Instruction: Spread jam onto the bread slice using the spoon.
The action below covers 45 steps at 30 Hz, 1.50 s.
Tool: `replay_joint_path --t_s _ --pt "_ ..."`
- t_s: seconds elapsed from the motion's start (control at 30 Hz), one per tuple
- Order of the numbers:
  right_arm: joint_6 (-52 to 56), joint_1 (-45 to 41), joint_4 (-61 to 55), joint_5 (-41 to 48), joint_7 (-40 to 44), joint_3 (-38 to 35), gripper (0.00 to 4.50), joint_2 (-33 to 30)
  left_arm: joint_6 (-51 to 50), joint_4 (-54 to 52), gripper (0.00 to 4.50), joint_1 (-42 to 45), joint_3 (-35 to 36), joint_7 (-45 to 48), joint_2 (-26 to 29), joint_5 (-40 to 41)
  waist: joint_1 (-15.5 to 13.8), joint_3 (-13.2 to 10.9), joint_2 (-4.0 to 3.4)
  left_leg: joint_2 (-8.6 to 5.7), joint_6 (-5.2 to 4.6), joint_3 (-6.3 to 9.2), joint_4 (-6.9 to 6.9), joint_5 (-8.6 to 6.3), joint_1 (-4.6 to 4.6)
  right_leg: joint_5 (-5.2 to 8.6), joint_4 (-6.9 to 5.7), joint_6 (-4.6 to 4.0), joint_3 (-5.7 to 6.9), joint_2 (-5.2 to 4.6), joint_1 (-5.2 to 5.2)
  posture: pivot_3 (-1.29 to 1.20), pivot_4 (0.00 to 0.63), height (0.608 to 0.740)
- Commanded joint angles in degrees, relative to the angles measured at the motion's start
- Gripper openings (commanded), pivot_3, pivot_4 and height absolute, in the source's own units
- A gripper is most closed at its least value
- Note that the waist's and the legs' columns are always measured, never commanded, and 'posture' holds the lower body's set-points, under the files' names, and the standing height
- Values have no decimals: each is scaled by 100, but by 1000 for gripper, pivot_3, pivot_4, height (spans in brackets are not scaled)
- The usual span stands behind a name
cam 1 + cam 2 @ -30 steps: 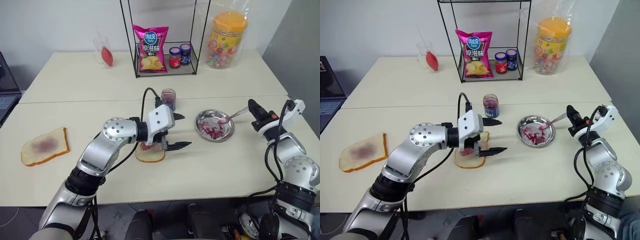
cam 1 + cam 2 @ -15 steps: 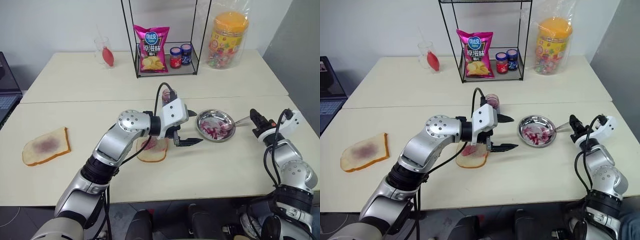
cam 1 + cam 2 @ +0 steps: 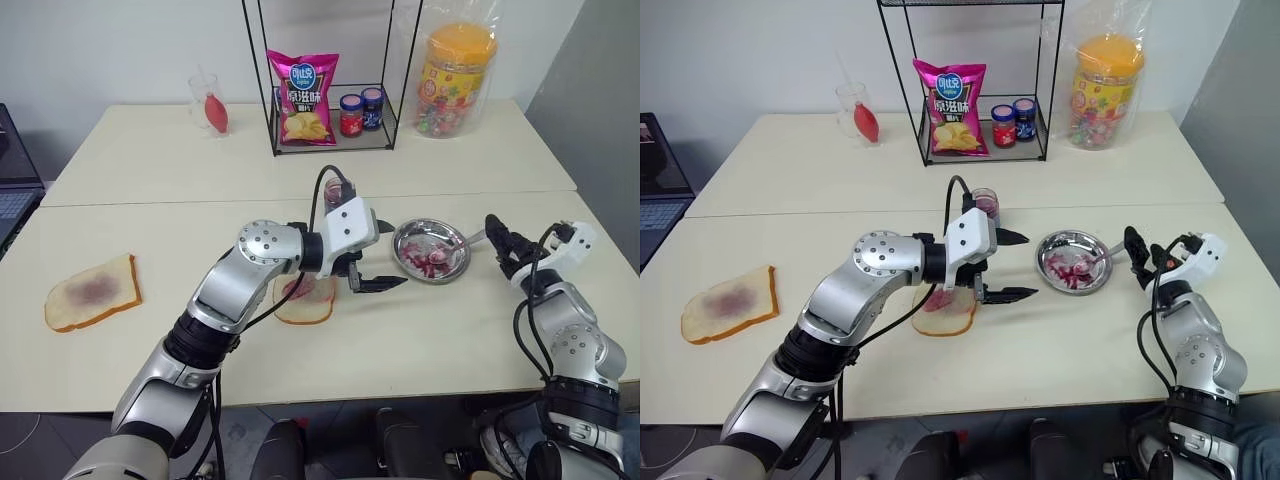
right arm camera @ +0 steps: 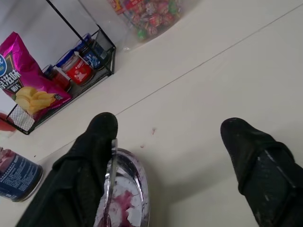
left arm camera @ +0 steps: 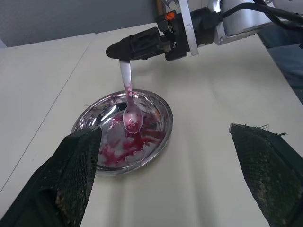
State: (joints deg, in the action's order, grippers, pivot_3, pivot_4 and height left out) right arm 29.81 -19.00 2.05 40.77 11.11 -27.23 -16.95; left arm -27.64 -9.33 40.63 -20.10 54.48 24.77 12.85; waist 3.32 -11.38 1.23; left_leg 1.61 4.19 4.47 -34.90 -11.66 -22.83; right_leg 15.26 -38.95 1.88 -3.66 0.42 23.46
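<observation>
The bread slice (image 3: pixel 303 300) lies flat near the table's front, with a pink-red jam patch at its centre. My left gripper (image 3: pixel 1020 265) hovers open just right of it, empty, between the slice and a round metal dish (image 3: pixel 405 245) smeared with red jam. The spoon (image 5: pixel 129 101) rests with its bowl in the dish and its handle over the rim. My right gripper (image 4: pixel 168 123) stands open right of the dish, with the handle alongside one finger (image 4: pixel 97 142). The glass jar of jam (image 3: pixel 985 203) stands behind my left gripper, partly hidden.
A second slice (image 3: pixel 92 291) with a purplish smear lies at the far left. At the back stand a wire rack (image 3: pixel 275 110) holding a chips bag (image 3: pixel 300 95) and three small lidded jars (image 3: pixel 360 110), a candy jar (image 3: pixel 455 80) and a glass (image 3: pixel 208 105).
My right gripper has opened and let go of the spoon, after sinking a little; the handle now leans on the dish rim. My left gripper has shifted right toward the dish.
</observation>
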Motion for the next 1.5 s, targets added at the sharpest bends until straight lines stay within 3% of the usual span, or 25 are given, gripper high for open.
replay_joint_path --t_s 0.03,0.23,0.83,0.97,1.1,1.23,1.33,1.5 --pt "143 -107 -184 605 -281 -480 4455 127 68 -92 4500 119 98 3 -38 1 -1 0 0 0 0 0 0 0 0 0 0 0 0 0 0 0 150 740" --pt "587 -98 -321 1172 -534 -637 4455 179 98 -53 4500 135 112 12 -35 -8 1 0 0 0 0 -1 0 0 1 0 -1 0 -3 0 0 0 150 740" --pt "179 -35 -609 664 -299 -296 4455 -33 137 -52 4500 118 334 -144 9 -16 1 0 0 0 0 -2 -1 0 0 -1 0 2 -4 0 0 0 150 740" --pt "48 93 -1220 303 172 45 4455 -537 83 -312 4500 -68 926 -231 468 78 17 -1 -2 0 0 -4 -1 0 0 -1 -1 2 -6 0 3 0 150 740" --pt "248 338 -1850 245 814 367 4455 -1235 127 -516 4500 -598 1546 -156 1462 -70 65 -1 -1 7 -1 -6 5 -1 4 0 0 2 -10 6 7 0 150 740" --pt "378 531 -2154 189 1250 503 4480 -1792 89 -603 4500 -1154 2086 -255 2024 -74 19 -2 3 6 -1 -5 -1 -1 -1 -1 2 2 -10 7 6 0 150 740" --pt "730 766 -2527 419 1912 558 4480 -2447 -22 -787 4500 -1830 2811 -271 2388 98 -4 -5 5 -1 -1 -14 -3 -1 -3 -2 6 5 -30 4 6 0 150 740" --pt "853 1918 -3074 254 3715 634 4480 -3944 -111 -1416 4500 -3409 3846 226 2878 460 -24 -6 17 4 0 -12 2 -3 -5 1 20 2 -24 2 6 0 150 740"
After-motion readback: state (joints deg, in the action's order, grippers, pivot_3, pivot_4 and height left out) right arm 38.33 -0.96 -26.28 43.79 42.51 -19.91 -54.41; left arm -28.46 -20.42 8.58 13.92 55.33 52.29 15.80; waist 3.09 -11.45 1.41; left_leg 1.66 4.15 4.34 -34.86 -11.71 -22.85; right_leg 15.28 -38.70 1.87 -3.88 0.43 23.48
